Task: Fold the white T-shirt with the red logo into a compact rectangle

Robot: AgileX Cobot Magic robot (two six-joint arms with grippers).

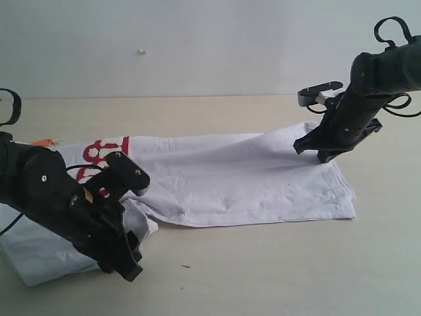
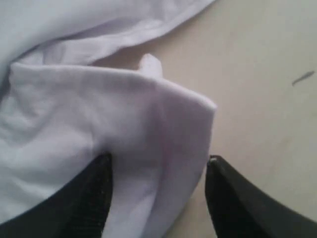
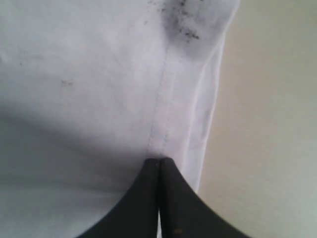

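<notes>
lying across the bench [image 1: 276, 270], the white t-shirt [image 1: 237, 178] runs from the near left corner toward the right edge. it is spread fairly flat at its right end and bunched at its left end. the red logo [image 1: 99, 153] shows at the left end of the garment, partly hidden behind the left arm. the left gripper [image 2: 158, 163] sits low near the near left corner of the bench. its fingers [image 2: 94, 198] stand well apart, with a rounded fold of the shirt between them. the right gripper [image 3: 158, 166] is at the shirt corner nearest the far right of the bench. its fingers are pressed together on the stitched hem, and that corner is raised off the bench. dark specks [image 3: 178, 20] mark the fabric beside the seam.
</notes>
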